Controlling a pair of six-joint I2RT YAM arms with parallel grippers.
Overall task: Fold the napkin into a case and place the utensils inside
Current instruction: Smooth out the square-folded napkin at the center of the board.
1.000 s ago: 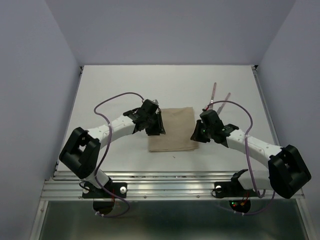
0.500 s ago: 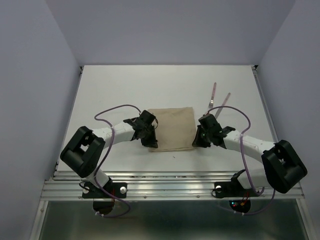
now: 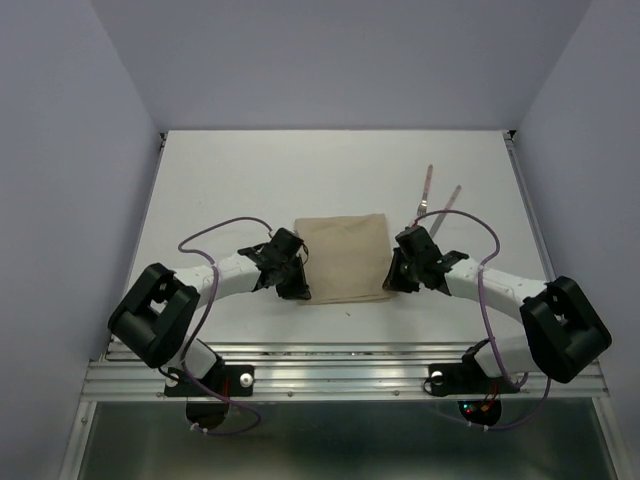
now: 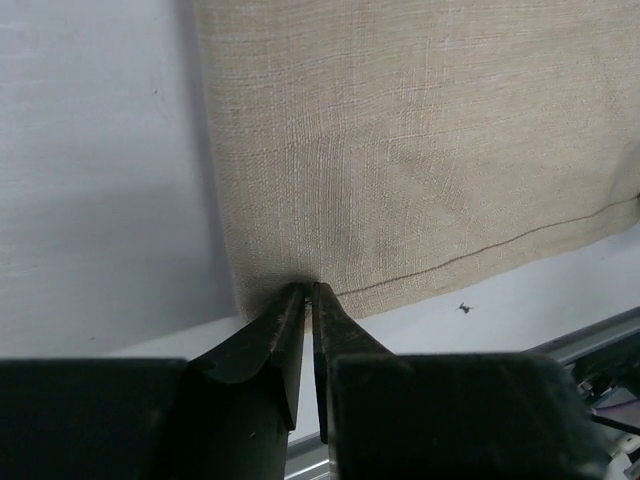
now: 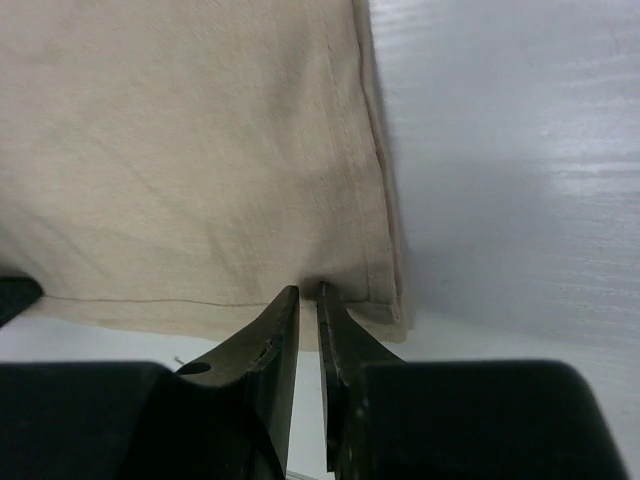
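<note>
My left gripper (image 4: 308, 292) and right gripper (image 5: 308, 293), both nearly closed, rest at the near corners of the tan cloth napkin (image 3: 345, 255) at frame centre. The cloth lies flat, I judge; next I should lift both grippers clear of it. The pink-handled silver utensils (image 3: 427, 188) lie upper right.

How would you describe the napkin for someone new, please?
On the white table, look at the middle, slightly toward the front. The napkin is the flat tan square of cloth, far wider than the two slim pink-handled utensils lying beyond its right corner.
</note>
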